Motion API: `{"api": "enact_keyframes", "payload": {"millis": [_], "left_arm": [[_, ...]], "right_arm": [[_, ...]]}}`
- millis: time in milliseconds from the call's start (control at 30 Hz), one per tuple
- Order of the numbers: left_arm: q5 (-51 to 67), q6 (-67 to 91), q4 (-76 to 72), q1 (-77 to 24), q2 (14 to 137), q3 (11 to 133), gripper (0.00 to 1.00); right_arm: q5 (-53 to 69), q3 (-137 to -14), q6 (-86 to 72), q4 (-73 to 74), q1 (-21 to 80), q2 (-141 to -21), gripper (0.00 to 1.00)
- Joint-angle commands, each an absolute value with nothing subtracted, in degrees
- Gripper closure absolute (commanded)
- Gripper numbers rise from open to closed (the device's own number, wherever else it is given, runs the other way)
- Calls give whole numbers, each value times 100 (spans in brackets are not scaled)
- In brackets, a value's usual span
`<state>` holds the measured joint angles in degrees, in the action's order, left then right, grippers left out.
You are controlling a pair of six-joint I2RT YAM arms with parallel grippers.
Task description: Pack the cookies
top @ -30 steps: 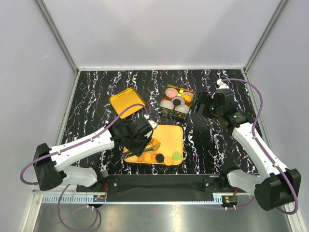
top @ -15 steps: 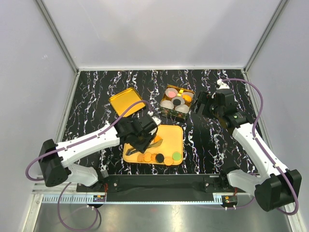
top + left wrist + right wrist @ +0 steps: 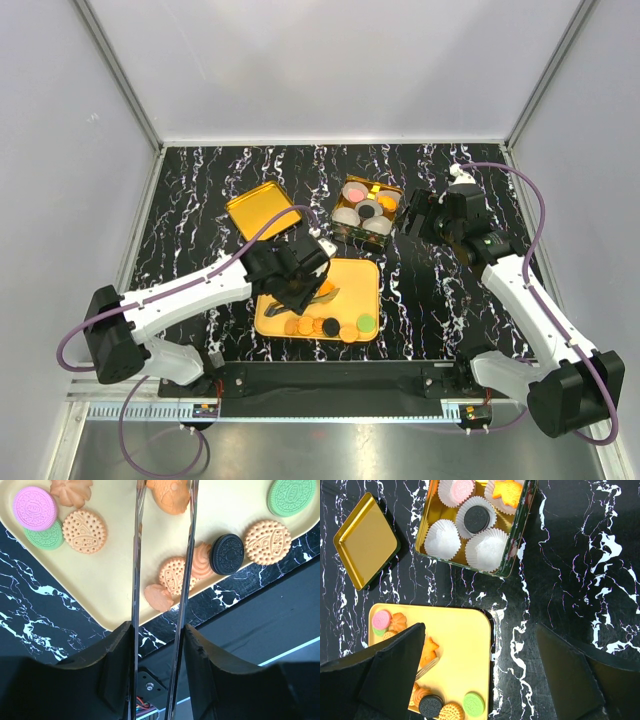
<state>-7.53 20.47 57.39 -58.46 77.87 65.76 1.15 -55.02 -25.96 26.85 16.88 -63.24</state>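
Robot lab cell: blank white walls [image 3: 330,60], aluminium corner posts [image 3: 118,72], black marbled table [image 3: 190,190], mounting rail [image 3: 330,378]

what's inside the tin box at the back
White paper cups fill the tin: one holds a pink cookie, one a black cookie, one an orange cookie, and the two nearest look empty. The tin floor under the cups is covered.

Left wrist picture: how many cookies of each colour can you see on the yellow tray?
Orange cookies: 7
Green cookies: 2
Pink cookie: 1
Black cookie: 1
Total: 11
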Motion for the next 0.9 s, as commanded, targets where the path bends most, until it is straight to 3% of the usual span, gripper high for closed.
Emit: {"api": "enact_keyframes", "payload": {"millis": [0,867], "left_arm": [[-800,2004,5748,-5854,7691,6820,54],[-905,1960,5739,-5854,7603,6970,61]], "right_arm": [[62,-5502,-2575,2558,1714,-6179,0],[88,-5581,-2584,2584,1714,-6223,0]]}}
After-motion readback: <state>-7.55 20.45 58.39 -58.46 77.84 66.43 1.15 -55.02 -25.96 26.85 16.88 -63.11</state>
